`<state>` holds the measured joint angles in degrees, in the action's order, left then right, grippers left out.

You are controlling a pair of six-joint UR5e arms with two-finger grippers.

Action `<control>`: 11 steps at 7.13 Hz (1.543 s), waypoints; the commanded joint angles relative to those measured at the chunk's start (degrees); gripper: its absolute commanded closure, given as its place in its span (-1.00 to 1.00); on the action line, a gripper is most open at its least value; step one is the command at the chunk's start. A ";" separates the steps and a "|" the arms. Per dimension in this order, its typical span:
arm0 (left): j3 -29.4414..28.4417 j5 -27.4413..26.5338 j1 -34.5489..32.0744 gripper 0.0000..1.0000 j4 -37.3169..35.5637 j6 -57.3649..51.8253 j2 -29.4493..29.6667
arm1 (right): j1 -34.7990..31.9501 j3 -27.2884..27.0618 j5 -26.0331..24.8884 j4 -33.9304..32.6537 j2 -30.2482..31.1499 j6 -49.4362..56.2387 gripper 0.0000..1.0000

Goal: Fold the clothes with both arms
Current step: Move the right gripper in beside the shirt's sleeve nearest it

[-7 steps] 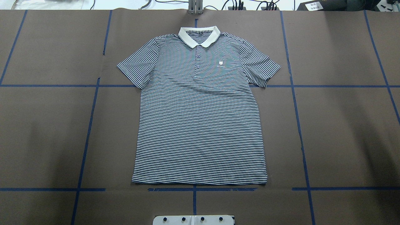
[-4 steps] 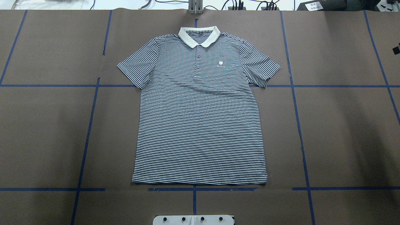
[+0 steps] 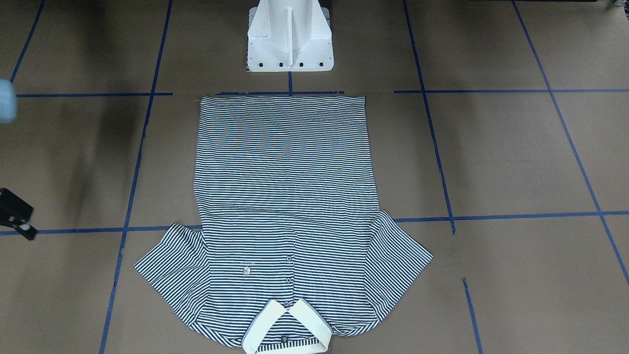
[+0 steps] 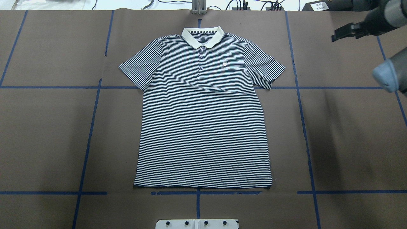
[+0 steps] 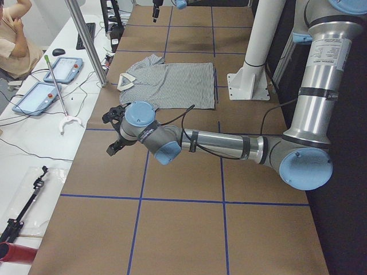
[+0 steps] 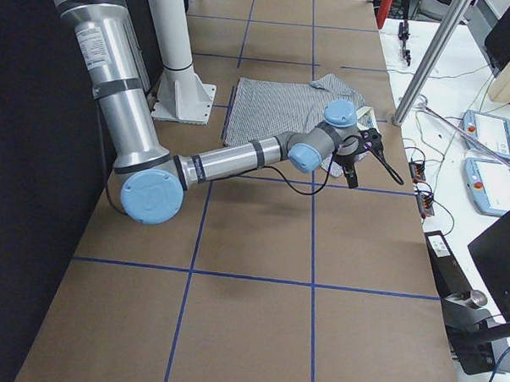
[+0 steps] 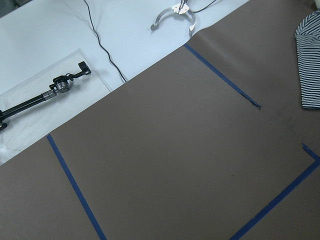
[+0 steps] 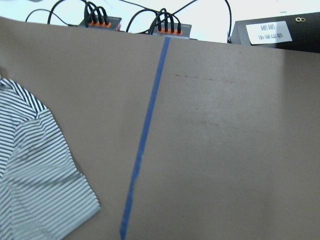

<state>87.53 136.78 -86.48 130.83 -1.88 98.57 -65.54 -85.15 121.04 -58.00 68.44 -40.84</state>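
Evidently unfolded, the navy-and-white striped polo shirt [image 4: 203,127] lies away from our black left gripper [image 5: 113,134] and right gripper [image 4: 340,33]; we cannot tell their opening.

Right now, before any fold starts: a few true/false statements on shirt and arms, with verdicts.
1. The polo shirt lies flat and unfolded, buttons up. True.
2. Its collar is the end nearest the white pedestal base. False: the hem is nearest the base, and the collar lies at the far end.
3. The right pincer grips the shirt. False: it is over bare table, apart from the shirt.
4. The left arm is outside the overhead view. True: it shows only in the exterior left view.
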 commanded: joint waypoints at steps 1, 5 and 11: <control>-0.16 -0.02 0.00 -1.00 0.04 -0.05 0.04 | 8.82 7.60 -9.75 7.70 -6.02 -16.93 -0.51; -0.43 -0.02 0.09 -1.00 0.04 -0.05 0.04 | 17.27 12.28 -18.38 10.72 -5.86 -20.77 0.10; -0.34 0.07 0.09 -1.00 0.04 -0.14 -0.14 | 17.28 14.57 -21.29 10.97 -5.95 -16.37 0.17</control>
<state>87.19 136.80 -86.40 130.87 -2.01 98.47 -48.26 -70.61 99.84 -47.17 62.50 -57.31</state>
